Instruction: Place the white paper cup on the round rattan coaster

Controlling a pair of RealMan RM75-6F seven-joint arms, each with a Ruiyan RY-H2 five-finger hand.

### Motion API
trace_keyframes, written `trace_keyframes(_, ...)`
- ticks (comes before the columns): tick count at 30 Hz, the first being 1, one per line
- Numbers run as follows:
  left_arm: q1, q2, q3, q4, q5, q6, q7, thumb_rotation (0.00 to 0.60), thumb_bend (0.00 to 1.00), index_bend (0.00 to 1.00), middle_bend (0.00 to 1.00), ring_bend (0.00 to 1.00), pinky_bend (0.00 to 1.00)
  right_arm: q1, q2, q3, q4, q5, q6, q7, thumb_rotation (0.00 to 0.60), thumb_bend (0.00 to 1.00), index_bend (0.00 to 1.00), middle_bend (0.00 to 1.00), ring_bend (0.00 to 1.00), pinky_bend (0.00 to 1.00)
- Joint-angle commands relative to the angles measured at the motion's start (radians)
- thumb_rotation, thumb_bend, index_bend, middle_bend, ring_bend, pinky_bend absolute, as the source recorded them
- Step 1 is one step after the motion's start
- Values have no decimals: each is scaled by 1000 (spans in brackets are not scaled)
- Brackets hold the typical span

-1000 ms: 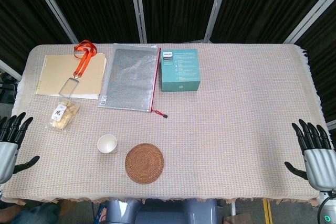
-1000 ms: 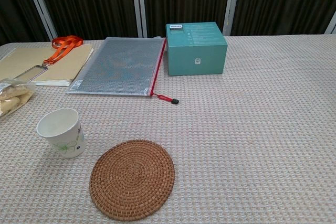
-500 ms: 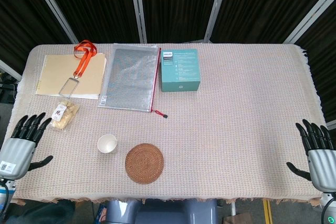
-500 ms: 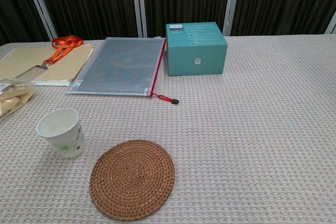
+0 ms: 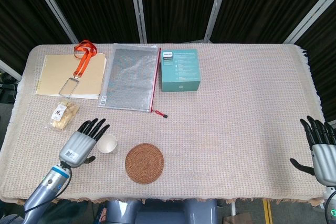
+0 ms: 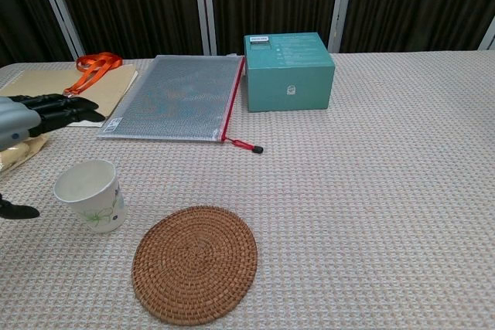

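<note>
— Left hand (image 5: 80,144): where is it, and does it hold anything?

— It hangs over the table just left of the white paper cup (image 5: 107,144), fingers (image 6: 58,107) stretched out and spread, thumb set apart below. It holds nothing; from the chest view the cup stands free, between the thumb tip and the outstretched fingers, with no contact that I can make out.

— And the cup itself?

— Upright on the woven tablecloth (image 5: 241,103), mouth open upward, a small green print on its side. The round rattan coaster (image 5: 144,163) lies just to its right and a little nearer the front edge, close by but apart from it.

— Right hand?

— The right hand (image 5: 321,150) sits at the far right edge of the table, fingers apart, empty, well away from cup and coaster.

— What else is on the cloth?

— Along the back: a tan folder (image 5: 71,75) with an orange lanyard (image 5: 83,57) lying across it, a mesh zip pouch (image 5: 130,77) with a red edge, and a teal box (image 5: 179,70). A small snack packet (image 5: 63,115) lies near the left hand, behind it.
</note>
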Motion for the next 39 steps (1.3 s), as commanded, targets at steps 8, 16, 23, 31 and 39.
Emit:
trace_keyframes(8,-100,-149,-30,98,-142,-95,57,600,35,302,292,226,359,3,3,6,7,20,-9,17,600,0,0,0,0,0)
trace_keyframes(16,-122,-156,-16,114,-111,-68,26,600,67,460,496,383,467,6,0,8,10,31,-17,12,600,0,0,0,0,0)
trace_keyframes(23,-127,-86,-27,-11,-78,-25,-15,600,67,469,500,388,471,6,3,9,6,32,-14,20,600,0,0,0,0,0)
trace_keyframes(31,-166,-73,-23,-150,-31,-44,-16,600,65,469,499,386,470,10,1,9,8,37,-24,16,600,0,0,0,0,0)
trace_keyframes(39,-216,-204,11,-135,-115,-109,130,600,65,468,499,386,470,6,4,9,12,40,-18,25,600,0,0,0,0,0)
